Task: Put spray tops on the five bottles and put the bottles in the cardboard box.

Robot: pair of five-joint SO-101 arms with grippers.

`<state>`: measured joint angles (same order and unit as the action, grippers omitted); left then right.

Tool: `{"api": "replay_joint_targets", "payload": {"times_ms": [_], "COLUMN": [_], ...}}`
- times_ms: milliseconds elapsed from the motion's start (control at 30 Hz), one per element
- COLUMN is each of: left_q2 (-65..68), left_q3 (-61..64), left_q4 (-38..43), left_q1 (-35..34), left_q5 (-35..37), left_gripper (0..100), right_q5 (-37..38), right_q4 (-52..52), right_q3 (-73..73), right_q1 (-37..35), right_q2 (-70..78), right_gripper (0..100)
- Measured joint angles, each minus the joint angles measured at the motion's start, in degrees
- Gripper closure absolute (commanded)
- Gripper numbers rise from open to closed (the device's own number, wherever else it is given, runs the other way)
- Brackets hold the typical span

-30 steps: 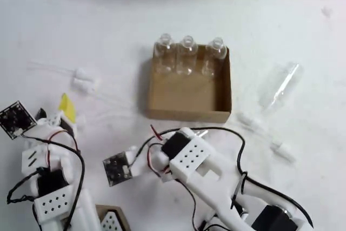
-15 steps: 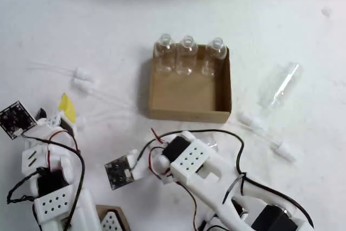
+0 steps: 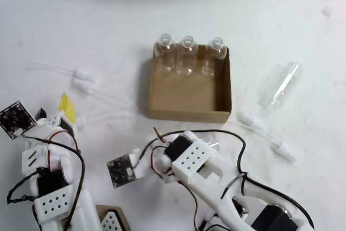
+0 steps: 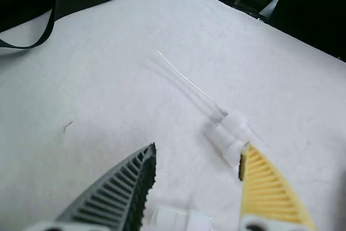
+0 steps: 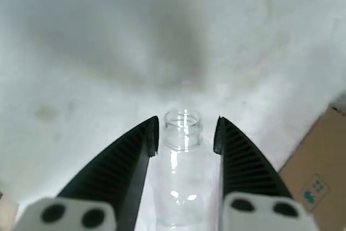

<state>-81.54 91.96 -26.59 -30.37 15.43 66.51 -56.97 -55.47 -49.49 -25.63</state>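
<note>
three bottles (image 3: 187, 55) stand uncapped along the 12 o'clock edge of the cardboard box (image 3: 186, 109), and a fourth bottle (image 3: 280, 86) lies at the box's 3 o'clock. at its 6 o'clock the right gripper (image 5: 186, 124) has its jaws narrowly parted and clamped on a fifth bottle (image 5: 184, 174), mouth bare. the left gripper (image 4: 197, 151) gapes wide and holds nothing, with two spray tops (image 4: 230, 133) just past its tips. best to hold the bottle steady so a top's tube threads straight in.

3 bottles (image 3: 186, 55) in box (image 3: 189, 114), 4th bottle (image 3: 278, 86) lying rt of it
</note>
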Motion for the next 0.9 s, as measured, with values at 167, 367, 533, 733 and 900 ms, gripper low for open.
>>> {"api": "replay_joint_targets", "payload": {"times_ms": [167,367,533,733,900], "left_q2": [0.0,0.0,0.0,0.0,0.0], "left_q3": [0.0,0.0,0.0,0.0,0.0], "left_q4": [0.0,0.0,0.0,0.0,0.0], "left_q1": [0.3,0.3,0.4,0.4,0.4], "left_q5": [0.0,0.0,0.0,0.0,0.0], "left_gripper": [76,76,76,76,76], "right_q5": [0.0,0.0,0.0,-0.1,-5.4], "right_q4": [1.1,2.3,3.0,-0.1,-3.3], "right_q3": [-0.6,-0.6,-0.6,3.5,10.7], "right_q1": [-0.3,-0.1,-0.1,-0.2,2.6], "right_q2": [0.0,0.0,0.0,-1.8,-7.0], "right_gripper": [89.9,94.3,94.4,98.1,98.1]}}
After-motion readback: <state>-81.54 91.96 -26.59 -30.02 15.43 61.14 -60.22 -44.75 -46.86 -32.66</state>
